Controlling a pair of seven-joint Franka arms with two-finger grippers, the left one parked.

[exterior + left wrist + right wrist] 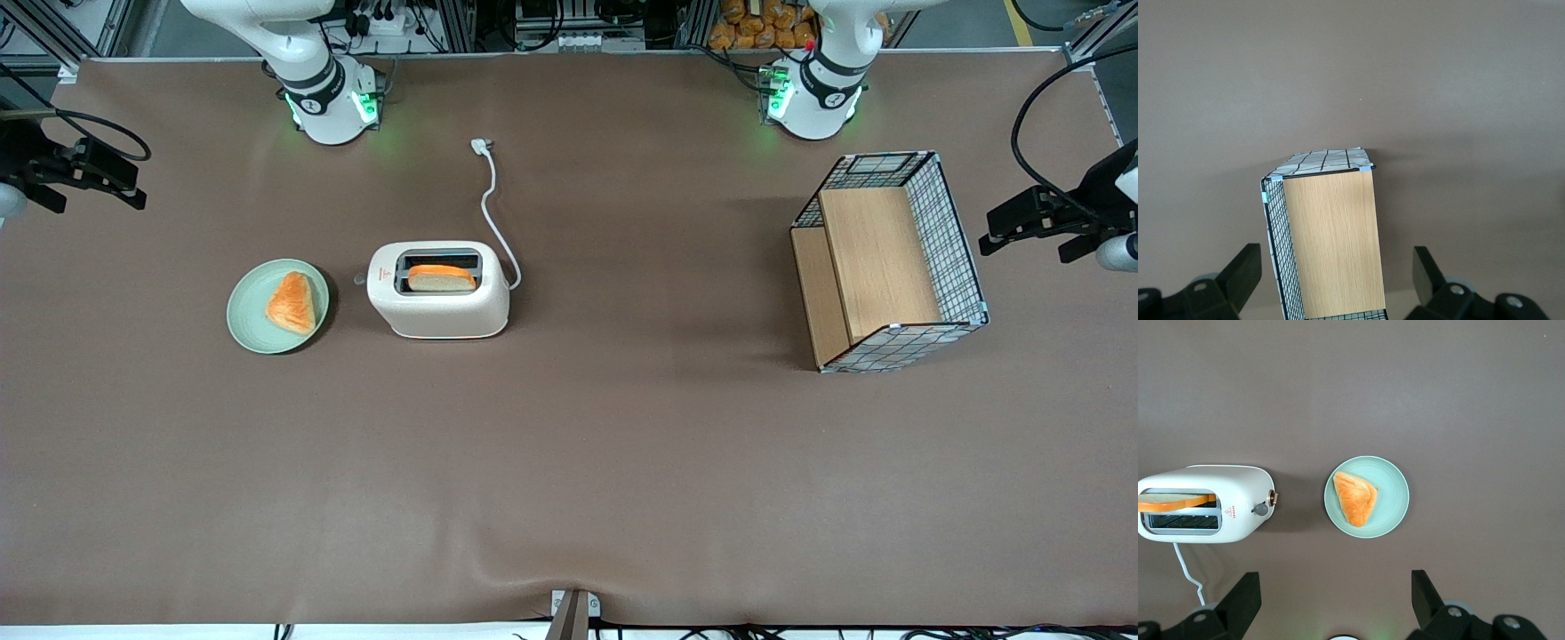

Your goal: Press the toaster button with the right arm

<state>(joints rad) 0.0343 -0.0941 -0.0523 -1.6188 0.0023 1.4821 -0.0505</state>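
The cream-white toaster (440, 293) stands on the brown table with a slice of toast (442, 277) in one slot. Its small grey button (359, 279) sticks out of the narrow end that faces the green plate. The white power cord (494, 209) lies on the table, farther from the front camera. My right gripper (107, 178) hangs high over the working arm's end of the table, well away from the toaster, open and empty. The right wrist view shows the toaster (1205, 503), the button (1261, 509) and my gripper (1336, 593) with its fingers wide apart.
A green plate (253, 329) with a triangular pastry (292, 302) sits beside the toaster's button end; the plate (1391, 513) also shows in the right wrist view. A wire basket with wooden panels (889, 262) stands toward the parked arm's end, also seen in the left wrist view (1331, 240).
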